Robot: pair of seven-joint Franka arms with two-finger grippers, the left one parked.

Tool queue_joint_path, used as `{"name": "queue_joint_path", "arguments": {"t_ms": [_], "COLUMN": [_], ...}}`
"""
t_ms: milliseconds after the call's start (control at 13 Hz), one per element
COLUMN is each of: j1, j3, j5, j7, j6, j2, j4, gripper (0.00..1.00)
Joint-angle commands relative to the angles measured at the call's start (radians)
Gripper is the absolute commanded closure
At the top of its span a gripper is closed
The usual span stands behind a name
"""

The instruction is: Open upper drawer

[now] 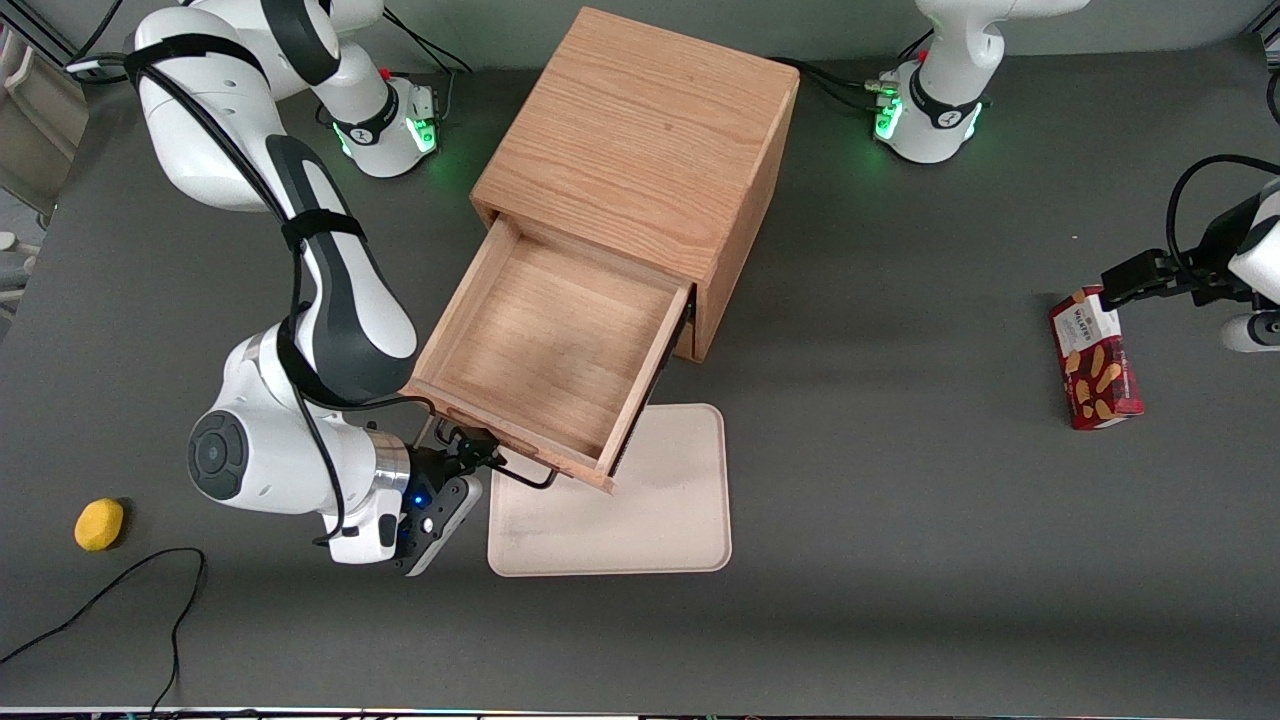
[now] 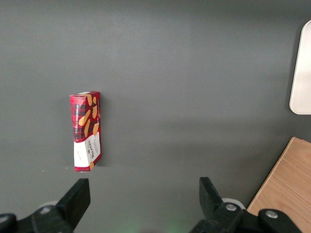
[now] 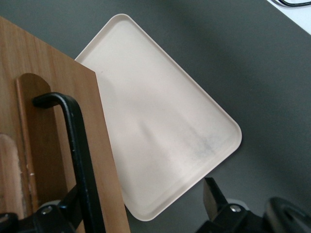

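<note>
My gripper (image 1: 470, 462) sits at the handle (image 1: 525, 478) with fingers spread, one either side of the wire, and the upper drawer (image 1: 545, 355) hangs far out above the tray (image 1: 650, 520), so further pulling could drop it.

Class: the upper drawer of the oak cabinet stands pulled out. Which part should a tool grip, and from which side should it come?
Grip the thin black wire handle on the upper drawer front, coming from in front of the drawer. The handle stands off the wood, leaving a gap for a finger, and the bar is thin enough to pinch. The tool is at that handle, open around the bar.
</note>
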Motion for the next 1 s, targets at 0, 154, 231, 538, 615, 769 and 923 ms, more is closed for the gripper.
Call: {"name": "queue_joint_path", "arguments": {"t_ms": [0, 154, 231, 538, 615, 769, 923], "j1": [-0.020, -0.020, -0.020, -0.020, -0.020, -0.021, -0.021], "j3": [0.006, 0.015, 0.015, 0.016, 0.016, 0.016, 0.016], "j5": [0.012, 0.012, 0.014, 0.014, 0.014, 0.014, 0.012], "j7": [0.001, 0.005, 0.008, 0.017, 0.019, 0.030, 0.033], "j6": [-0.013, -0.034, -0.045, -0.100, -0.116, -0.165, -0.214], "j2": [0.032, 0.032, 0.032, 0.026, 0.024, 0.021, 0.012], "j4": [0.056, 0.070, 0.075, 0.078, 0.082, 0.110, 0.133], "gripper": [0.00, 0.00, 0.00, 0.00, 0.00, 0.00, 0.00]}}
